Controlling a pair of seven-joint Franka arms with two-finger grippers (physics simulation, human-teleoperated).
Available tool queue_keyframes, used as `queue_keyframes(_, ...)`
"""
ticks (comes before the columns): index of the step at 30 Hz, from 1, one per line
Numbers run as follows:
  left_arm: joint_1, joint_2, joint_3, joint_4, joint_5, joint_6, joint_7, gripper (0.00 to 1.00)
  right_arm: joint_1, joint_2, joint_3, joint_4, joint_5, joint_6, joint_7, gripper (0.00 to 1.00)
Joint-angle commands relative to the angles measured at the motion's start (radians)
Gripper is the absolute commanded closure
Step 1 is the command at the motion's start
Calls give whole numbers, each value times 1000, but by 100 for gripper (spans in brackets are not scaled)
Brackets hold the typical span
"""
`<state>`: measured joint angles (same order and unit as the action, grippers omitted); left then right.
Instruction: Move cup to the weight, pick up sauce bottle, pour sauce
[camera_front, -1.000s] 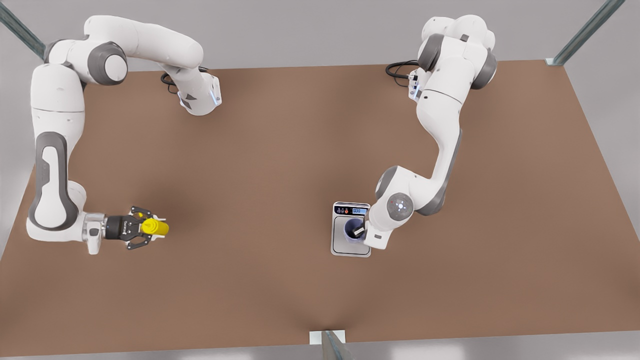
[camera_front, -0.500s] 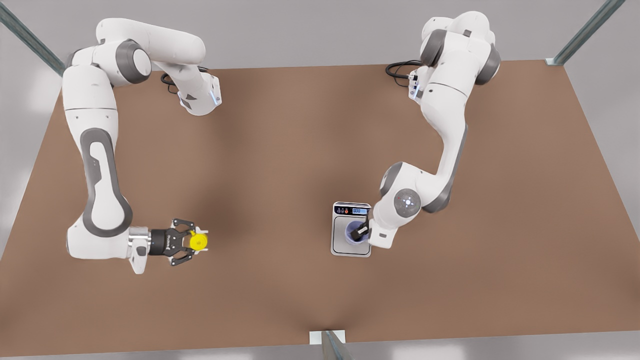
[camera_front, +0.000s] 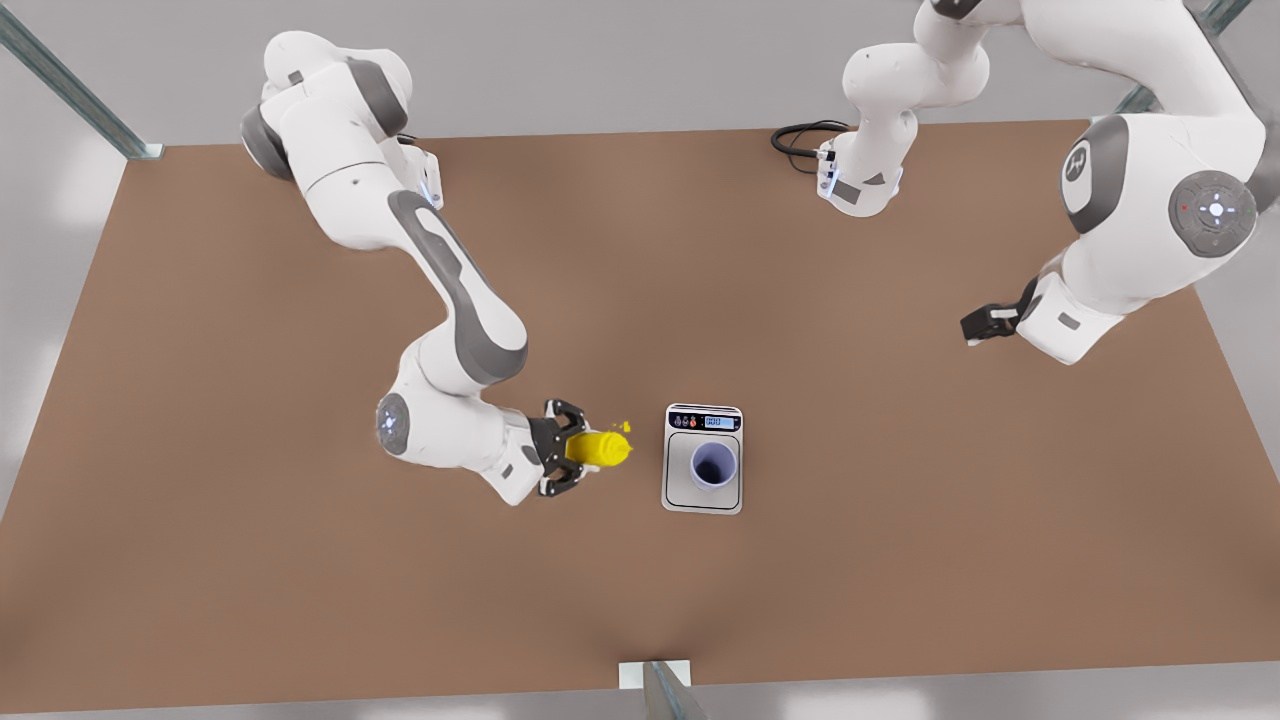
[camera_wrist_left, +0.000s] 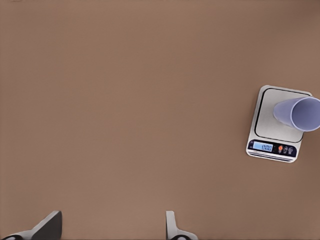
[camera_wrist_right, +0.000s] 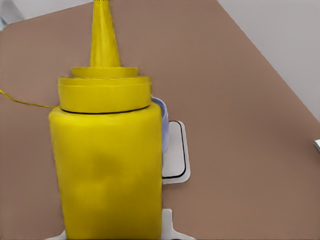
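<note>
A: Front view status of the right end effector (camera_front: 578, 449)?
B: Pinching the sauce bottle (camera_front: 597, 448), nozzle aimed at the weight (camera_front: 703, 493) just ahead of it.
A: And the cup (camera_front: 713, 464)?
B: Upright on the weight's plate, beyond the bottle's tip.
A: Left end effector (camera_front: 970, 325)?
B: Waiting well apart over the table (camera_front: 250, 560); fingers (camera_wrist_left: 172, 227) spread in the left wrist view.

You see a sauce bottle (camera_wrist_right: 107, 165) of smooth, matt yellow plastic. The cup (camera_front: 713, 465) looks like matt pale plastic. The weight (camera_front: 702, 495) has a silvery metallic-looking casing with a dull grey plate. The table (camera_front: 300, 600) is a flat, matt brown surface.
</note>
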<state>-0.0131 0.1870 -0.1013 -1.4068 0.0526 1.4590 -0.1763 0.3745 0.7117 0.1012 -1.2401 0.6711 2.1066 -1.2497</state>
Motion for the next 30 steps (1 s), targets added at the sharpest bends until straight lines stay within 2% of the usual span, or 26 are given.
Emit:
queue_keyframes(1, 2, -1, 0, -8, 33, 7, 0, 0, 18, 2, -18, 5, 15, -17, -7, 56)
queue_keyframes(3, 4, -6, 2, -15, 32, 11, 1, 0, 43, 2, -34, 14, 13, -17, 10, 56)
queue_keyframes(5, 4, -4, 2, -15, 32, 9, 1, 0, 115, 18, -123, 63, 15, -17, 58, 56)
queue_keyframes(8, 4, -1, 2, -14, 32, 9, 0, 0, 168, 94, -158, 166, -42, -19, 157, 56)
queue_keyframes(12, 1, 12, 3, -11, 32, 4, -2, 0, 248, 173, -259, 228, -53, -17, 205, 56)
queue_keyframes(21, 1, 45, 3, -1, 30, 4, -14, 0, 313, 180, -264, 218, -51, 7, 207, 56)
queue_keyframes(25, 1, 48, 3, -1, 30, 4, -14, 0, 248, 176, -259, 222, -42, -49, 197, 56)
queue_keyframes(26, 1, 48, 3, -1, 29, 6, -14, 0, 206, 164, -246, 223, -30, -97, 190, 56)
queue_keyframes(28, -1, 54, 3, -1, 30, 4, -14, 0, 14, 146, -112, 225, 61, -209, 95, 56)
queue_keyframes(29, -4, 66, 3, -1, 32, 6, -12, 0, -158, 138, 47, 222, 70, -267, 9, 56)
queue_keyframes(30, -5, 66, 3, -1, 32, 6, -12, 0, -299, 140, 172, 200, 70, -298, -86, 56)
